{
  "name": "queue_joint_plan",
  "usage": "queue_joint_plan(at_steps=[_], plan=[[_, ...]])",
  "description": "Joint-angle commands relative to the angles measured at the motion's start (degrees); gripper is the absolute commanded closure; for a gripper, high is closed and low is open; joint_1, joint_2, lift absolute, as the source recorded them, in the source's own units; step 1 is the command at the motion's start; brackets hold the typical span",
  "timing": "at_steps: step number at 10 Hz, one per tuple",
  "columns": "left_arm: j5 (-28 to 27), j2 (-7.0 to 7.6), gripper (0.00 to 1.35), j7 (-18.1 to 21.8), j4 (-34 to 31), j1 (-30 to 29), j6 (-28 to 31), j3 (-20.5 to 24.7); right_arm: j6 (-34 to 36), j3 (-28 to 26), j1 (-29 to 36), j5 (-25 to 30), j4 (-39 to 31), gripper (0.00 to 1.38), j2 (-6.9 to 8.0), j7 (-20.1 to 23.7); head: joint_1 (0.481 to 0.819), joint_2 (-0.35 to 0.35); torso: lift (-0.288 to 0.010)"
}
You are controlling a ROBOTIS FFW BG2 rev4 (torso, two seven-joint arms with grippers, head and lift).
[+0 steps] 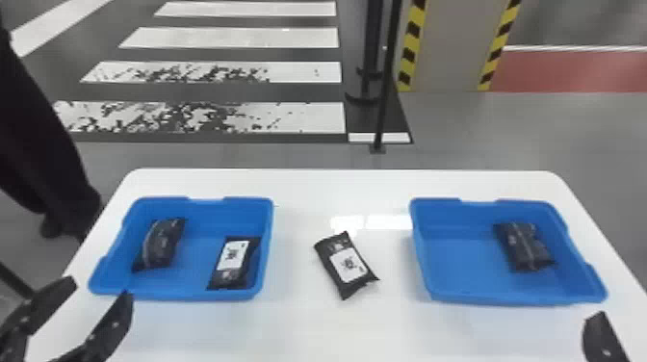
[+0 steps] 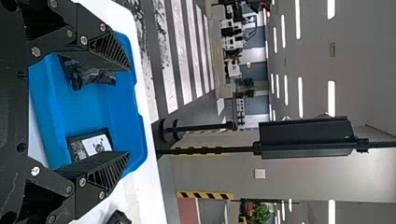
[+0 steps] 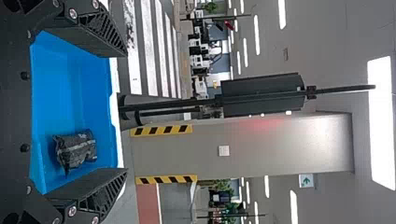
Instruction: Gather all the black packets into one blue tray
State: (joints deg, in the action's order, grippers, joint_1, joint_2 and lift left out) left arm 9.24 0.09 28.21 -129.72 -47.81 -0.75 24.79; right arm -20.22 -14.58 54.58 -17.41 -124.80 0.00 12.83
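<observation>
Head view: the left end effector (image 1: 99, 291), its two flat black fingers spread and holding nothing, hangs near the left blue plastic tray's (image 1: 168, 292) near left corner. In that tray lie a shiny black packet (image 1: 161, 243) toward the left wall and a white-labelled black packet (image 1: 233, 262) by the right wall. The right end effector (image 1: 601, 325), fingers also spread and empty, sits just before the right blue plastic tray's (image 1: 505, 299) near right corner; a crumpled black packet (image 1: 524, 246) lies inside toward the right wall. Between the trays, a loose black packet (image 1: 347, 265) rests slantwise, label up, on the white counter (image 1: 313, 327). Past the counter's far edge are white floor stripes (image 1: 240, 37) and a grey pillar (image 1: 447, 48) with yellow-and-black edges.
</observation>
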Motion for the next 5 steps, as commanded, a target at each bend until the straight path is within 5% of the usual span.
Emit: queue_joint_plan(at_steps=[1, 5], plan=[[-0.2, -0.24, 0.42, 0.0, 0.0, 0.1, 0.2, -0.1, 0.0, 0.0, 0.0, 0.0, 0.0, 0.15, 0.05, 0.0, 0.695, 0.014, -0.11], [-0.2, -0.24, 0.42, 0.0, 0.1, 0.3, 0.3, -0.1, 0.1, 0.0, 0.1, -0.2, 0.0, 0.15, 0.05, 0.0, 0.695, 0.013, -0.11]])
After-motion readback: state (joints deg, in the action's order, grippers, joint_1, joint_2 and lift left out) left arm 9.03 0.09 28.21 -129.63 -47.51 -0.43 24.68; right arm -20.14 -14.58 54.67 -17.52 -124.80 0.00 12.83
